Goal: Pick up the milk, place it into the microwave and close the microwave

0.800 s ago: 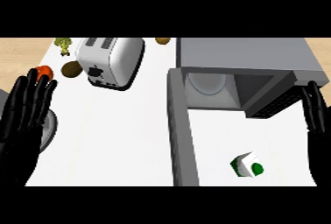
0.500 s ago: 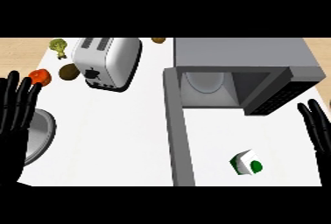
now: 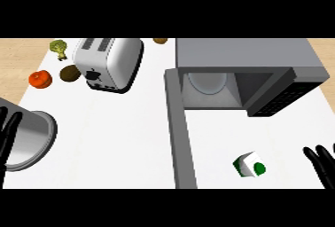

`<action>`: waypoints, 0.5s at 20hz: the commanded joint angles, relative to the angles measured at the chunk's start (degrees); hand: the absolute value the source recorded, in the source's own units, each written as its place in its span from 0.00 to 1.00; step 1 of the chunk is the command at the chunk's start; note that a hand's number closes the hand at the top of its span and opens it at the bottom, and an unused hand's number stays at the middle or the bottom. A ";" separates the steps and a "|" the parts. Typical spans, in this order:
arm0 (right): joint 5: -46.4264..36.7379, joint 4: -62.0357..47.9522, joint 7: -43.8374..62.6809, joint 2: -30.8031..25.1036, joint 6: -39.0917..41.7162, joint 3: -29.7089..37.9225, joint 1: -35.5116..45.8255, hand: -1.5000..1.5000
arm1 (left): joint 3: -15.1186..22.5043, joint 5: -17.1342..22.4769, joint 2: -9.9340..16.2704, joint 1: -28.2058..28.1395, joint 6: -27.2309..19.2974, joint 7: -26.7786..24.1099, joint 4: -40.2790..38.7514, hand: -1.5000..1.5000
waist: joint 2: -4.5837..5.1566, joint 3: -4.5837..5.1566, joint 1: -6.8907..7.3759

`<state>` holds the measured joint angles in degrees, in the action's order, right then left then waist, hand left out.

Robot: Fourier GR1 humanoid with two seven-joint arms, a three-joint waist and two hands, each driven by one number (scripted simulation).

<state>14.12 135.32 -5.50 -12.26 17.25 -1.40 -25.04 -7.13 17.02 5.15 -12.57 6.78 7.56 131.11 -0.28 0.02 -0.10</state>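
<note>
A small white and green milk carton (image 3: pixel 249 165) stands on the white counter, right of the open microwave door (image 3: pixel 178 133). The grey microwave (image 3: pixel 245 55) sits at the back right, its cavity open with a white turntable plate (image 3: pixel 208 82) inside. My right hand (image 3: pixel 322 163) shows at the right edge, fingers straight and up, open, some way right of the carton and not touching it. At the left edge my left hand (image 3: pixel 9 133) is open too, fingers up, in front of a metal pot.
A silver toaster (image 3: pixel 108 62) stands at the back left. Near it lie a tomato (image 3: pixel 40 79), a brown kiwi (image 3: pixel 70 73) and a broccoli piece (image 3: pixel 58 46). A metal pot (image 3: pixel 29 137) sits at the left edge. A brown item (image 3: pixel 160 41) lies behind the microwave's left corner.
Both hands have sunk toward the lower corners and show less. The view has barely shifted, so the toaster, microwave and pot still sit in about the same places. The milk carton has not been touched.
</note>
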 commanded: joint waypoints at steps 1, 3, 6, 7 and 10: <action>2.97 1.20 -2.13 -0.48 3.32 4.50 -5.13 0.00 | -1.53 4.28 -0.36 -6.65 1.28 3.02 7.98 0.00 | 0.04 -0.04 0.08; -2.61 1.79 -1.93 1.61 2.50 1.23 -6.76 0.00 | -4.12 8.02 0.19 -9.91 3.12 3.34 10.14 0.00 | 0.02 -0.02 0.18; -3.86 -5.55 -2.12 1.01 2.35 3.52 -0.43 0.00 | -4.86 8.27 -1.83 -13.40 6.13 -0.41 9.46 0.00 | 0.10 -0.02 0.71; -4.40 -7.68 -5.02 0.58 3.81 4.56 -2.05 0.00 | -8.03 13.45 1.80 -11.11 4.39 5.93 13.53 0.00 | 0.04 -0.07 0.70; -8.06 -11.03 -6.82 3.04 1.81 3.81 -0.31 0.00 | -11.16 15.56 1.45 -13.16 8.78 1.37 9.59 0.00 | 0.06 -0.03 0.83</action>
<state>9.25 129.15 -8.92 -10.59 19.14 1.81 -26.09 -13.93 22.35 5.71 -22.82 13.13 8.31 135.41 -0.21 0.00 0.51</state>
